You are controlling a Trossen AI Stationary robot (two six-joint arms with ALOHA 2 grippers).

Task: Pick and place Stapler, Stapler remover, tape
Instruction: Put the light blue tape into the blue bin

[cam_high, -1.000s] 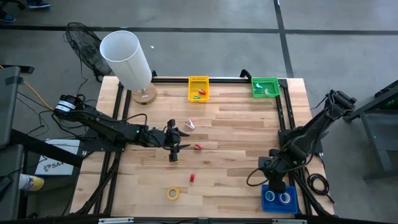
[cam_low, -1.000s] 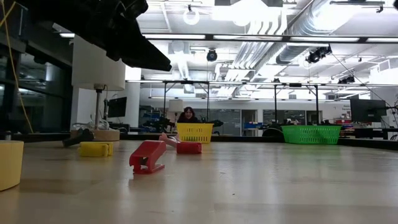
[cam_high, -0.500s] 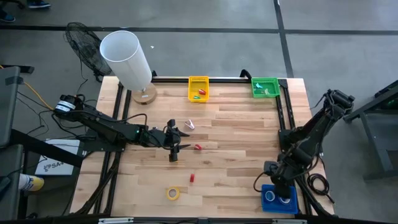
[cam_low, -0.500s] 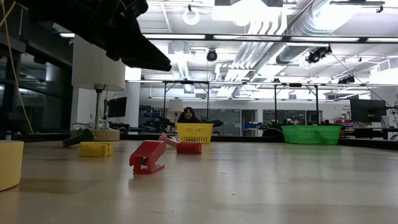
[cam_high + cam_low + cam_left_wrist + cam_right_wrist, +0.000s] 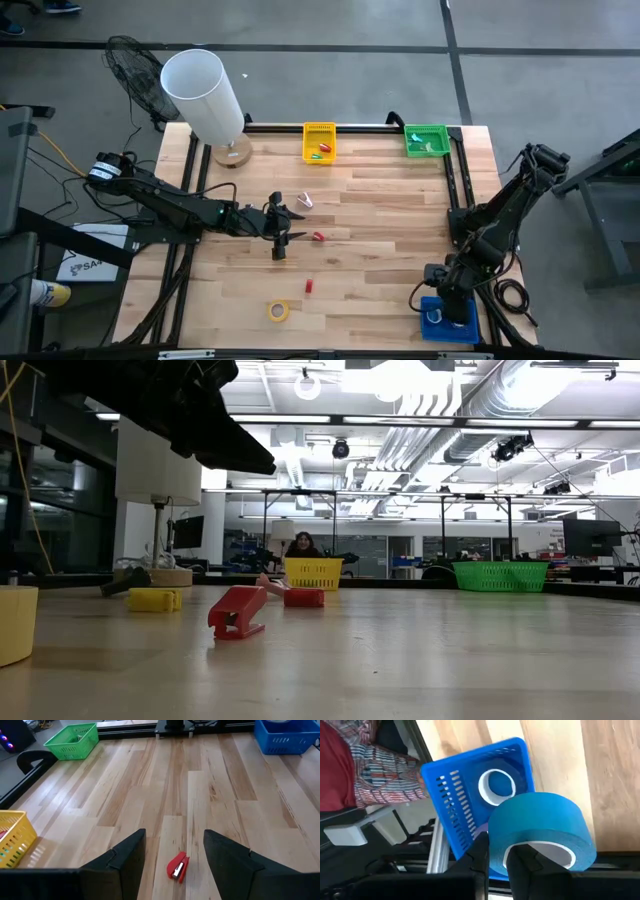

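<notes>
My right gripper (image 5: 447, 300) hangs over the blue basket (image 5: 440, 328) at the table's near right corner, shut on a blue tape roll (image 5: 540, 827). Another blue roll with a pale core (image 5: 496, 785) lies inside the basket (image 5: 465, 795). My left gripper (image 5: 288, 228) waits open above the table's middle left. A small red stapler (image 5: 177, 866) lies on the wood just beyond its fingers. A yellow tape roll (image 5: 279, 311) lies flat near the front edge. A pale pink remover (image 5: 303, 200) lies beyond the left gripper. My right gripper holds the blue roll by its wall (image 5: 496, 851), one finger (image 5: 525, 862) inside the pale core and one (image 5: 476, 857) outside. The fingers come from above, slanting down. The roll is lifted clear, above the basket's rim.
A yellow basket (image 5: 319, 142) and a green basket (image 5: 425, 140) stand at the far edge. A white lamp (image 5: 205, 95) stands at the far left corner. A second red piece (image 5: 309, 286) lies near the front. A person's plaid sleeve (image 5: 375, 775) shows beside the blue basket.
My right gripper has carried the blue roll toward the table's near edge, over the blue basket, and has turned at the wrist. It stays shut on the roll.
</notes>
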